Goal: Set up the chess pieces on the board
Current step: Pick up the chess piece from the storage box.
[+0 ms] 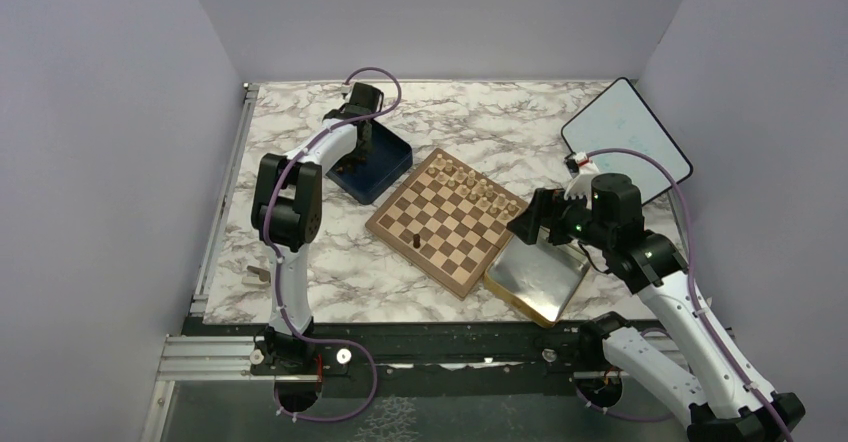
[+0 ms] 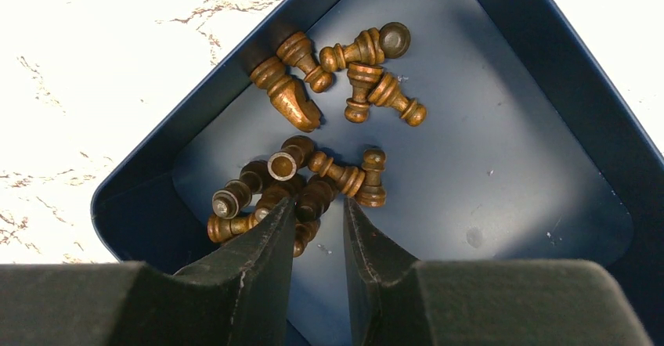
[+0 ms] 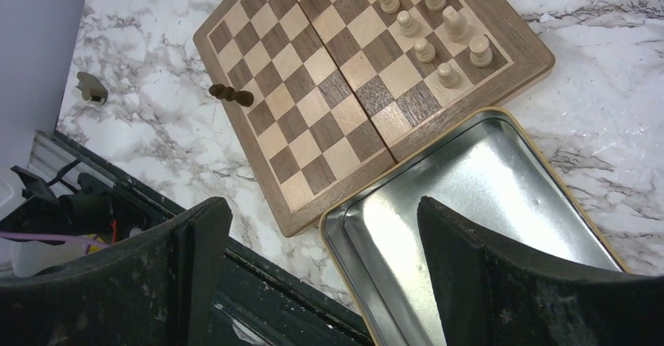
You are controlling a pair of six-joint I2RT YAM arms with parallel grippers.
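Chess pieces (image 2: 313,193) lie heaped against one corner of the dark blue box (image 2: 501,150), whose walls crowd my left gripper (image 2: 319,205). Its jaws are narrow around the heap, and I cannot tell if it grips anything. A lone dark piece (image 1: 414,241) stands near the board (image 1: 450,237)'s left edge. My right gripper (image 3: 321,205) hangs wide and empty over the tray (image 3: 485,166) on the marble table (image 1: 300,262).

Tan-and-brown checked board (image 1: 452,238), navy box (image 2: 485,142).

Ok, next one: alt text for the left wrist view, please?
The left gripper reaches into a dark blue box, its fingers narrowly apart around one of a heap of dark brown chess pieces lying on their sides. A second heap lies nearer the box's far corner; white marble table shows outside.
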